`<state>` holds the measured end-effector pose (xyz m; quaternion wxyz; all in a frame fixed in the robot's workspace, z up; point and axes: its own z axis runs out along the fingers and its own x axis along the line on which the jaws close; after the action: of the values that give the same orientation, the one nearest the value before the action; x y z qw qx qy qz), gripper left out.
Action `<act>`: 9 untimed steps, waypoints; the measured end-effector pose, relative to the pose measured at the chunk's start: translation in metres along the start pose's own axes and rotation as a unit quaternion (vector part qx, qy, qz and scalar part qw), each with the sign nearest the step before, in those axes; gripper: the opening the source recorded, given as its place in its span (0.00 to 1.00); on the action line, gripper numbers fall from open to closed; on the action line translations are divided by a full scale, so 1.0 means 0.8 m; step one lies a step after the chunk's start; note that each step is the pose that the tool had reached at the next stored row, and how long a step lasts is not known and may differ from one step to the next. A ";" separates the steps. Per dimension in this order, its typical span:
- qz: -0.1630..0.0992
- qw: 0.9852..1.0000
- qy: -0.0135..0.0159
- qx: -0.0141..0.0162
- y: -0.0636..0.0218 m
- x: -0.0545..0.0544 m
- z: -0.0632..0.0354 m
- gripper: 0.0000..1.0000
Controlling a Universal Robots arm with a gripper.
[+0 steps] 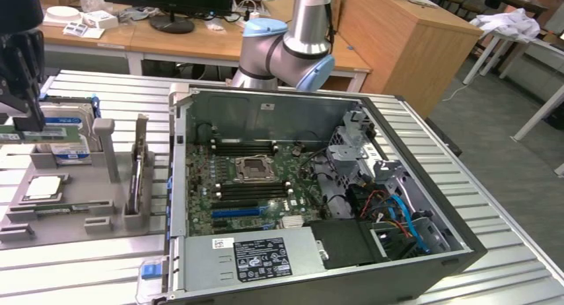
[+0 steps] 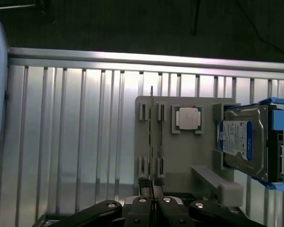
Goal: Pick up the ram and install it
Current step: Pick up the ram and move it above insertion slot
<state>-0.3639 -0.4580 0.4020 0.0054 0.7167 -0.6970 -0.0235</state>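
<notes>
Hard drive label and power supply label: print illegible.

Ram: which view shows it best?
Exterior view: the ram shows its green broad side, held in the shut gripper. The wrist view has the ram edge-on, a thin line.

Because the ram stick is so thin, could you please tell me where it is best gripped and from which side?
Probably across the two flat faces of the ram, near its long upper edge, coming from above. It stands on edge, so its narrow thickness fits between the jaws and the lower edge is left free. The gripper is shut on it that way now.
</notes>
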 end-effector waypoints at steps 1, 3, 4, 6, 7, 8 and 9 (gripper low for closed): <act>0.000 1.000 0.000 0.000 0.000 0.000 -0.001 0.11; 0.000 1.000 0.000 0.000 0.000 0.000 -0.001 0.11; 0.000 1.000 0.000 0.000 0.000 0.000 -0.001 0.11; 0.000 1.000 0.000 0.000 0.000 0.000 -0.002 0.11; 0.000 1.000 0.000 0.000 0.000 0.000 -0.002 0.11; 0.000 1.000 0.000 0.000 0.000 0.000 -0.002 0.11; 0.000 1.000 0.000 0.000 0.000 0.000 -0.002 0.11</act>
<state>-0.3639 -0.4580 0.4033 0.0055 0.7167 -0.6970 -0.0234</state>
